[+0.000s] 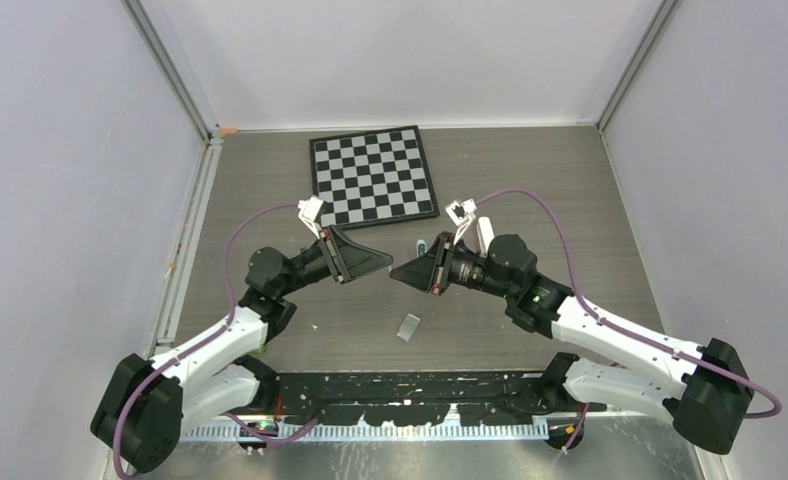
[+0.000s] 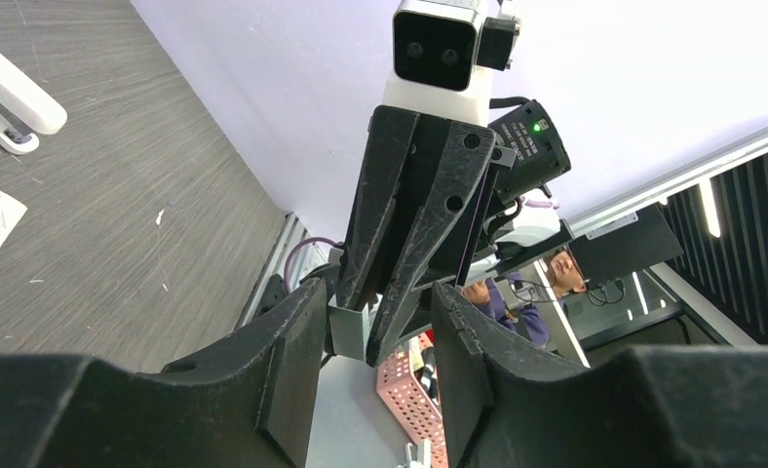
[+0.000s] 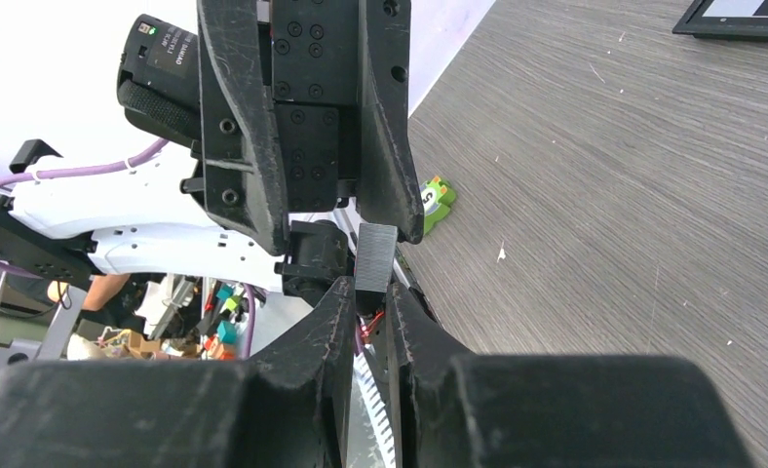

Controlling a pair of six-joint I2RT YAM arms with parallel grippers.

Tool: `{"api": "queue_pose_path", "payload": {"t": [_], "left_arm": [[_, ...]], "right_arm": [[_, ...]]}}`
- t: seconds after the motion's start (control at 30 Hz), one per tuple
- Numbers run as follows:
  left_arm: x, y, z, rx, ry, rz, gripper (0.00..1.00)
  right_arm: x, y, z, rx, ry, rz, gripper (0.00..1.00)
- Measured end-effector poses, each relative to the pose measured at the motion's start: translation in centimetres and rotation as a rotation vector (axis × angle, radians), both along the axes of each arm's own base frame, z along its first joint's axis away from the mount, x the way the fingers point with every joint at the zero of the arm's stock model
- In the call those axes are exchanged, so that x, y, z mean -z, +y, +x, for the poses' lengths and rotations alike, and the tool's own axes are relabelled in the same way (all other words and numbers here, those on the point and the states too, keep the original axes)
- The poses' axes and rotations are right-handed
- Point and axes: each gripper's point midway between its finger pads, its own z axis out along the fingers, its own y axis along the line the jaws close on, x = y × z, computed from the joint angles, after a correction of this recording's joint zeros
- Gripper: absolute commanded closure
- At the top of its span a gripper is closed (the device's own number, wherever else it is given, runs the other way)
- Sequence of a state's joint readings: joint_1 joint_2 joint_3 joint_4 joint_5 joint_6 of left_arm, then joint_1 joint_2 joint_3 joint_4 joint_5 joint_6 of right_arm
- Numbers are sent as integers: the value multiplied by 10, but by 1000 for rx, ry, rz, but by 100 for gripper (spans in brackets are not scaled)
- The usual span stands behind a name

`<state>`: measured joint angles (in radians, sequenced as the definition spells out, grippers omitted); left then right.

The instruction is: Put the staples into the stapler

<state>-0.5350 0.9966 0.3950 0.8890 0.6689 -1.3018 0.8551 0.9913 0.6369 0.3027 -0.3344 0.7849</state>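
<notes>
Above table (image 1: 530, 180), right fingers (image 3: 322, 341) clamp staples (image 3: 375, 255); left fingers (image 2: 292, 351) spread apart, flanking same strip, not gripping.

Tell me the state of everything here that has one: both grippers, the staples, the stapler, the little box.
right gripper: shut on the staples.
left gripper: open, jaws either side of the staples.
staples: held in the air between the two grippers, not loaded.
stapler: lying on the table, untouched.
small box: lying flat on the table.
</notes>
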Motion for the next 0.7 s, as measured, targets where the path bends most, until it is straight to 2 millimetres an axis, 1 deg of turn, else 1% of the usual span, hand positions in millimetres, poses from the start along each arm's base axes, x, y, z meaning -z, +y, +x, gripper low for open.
{"api": "queue_pose_path", "payload": {"t": [0.23,0.37,0.47,0.6,0.7], "left_arm": [[2,1,0,-11,3,-4,62],[3,1,0,-12,8,-3,63],[5,2,0,-14,10,-2,63],[6,2,0,-17,13,-2,58],[8,2,0,-18,15,-1,57]], "right_arm": [[-1,-1,-1,0,-2,13,79],[-1,-1,-2,0,0,16,78],[-2,-1,-2,0,0,19,79],[-1,-1,-2,0,4,21,78],[-1,-1,-2,-2,7,23,78]]}}
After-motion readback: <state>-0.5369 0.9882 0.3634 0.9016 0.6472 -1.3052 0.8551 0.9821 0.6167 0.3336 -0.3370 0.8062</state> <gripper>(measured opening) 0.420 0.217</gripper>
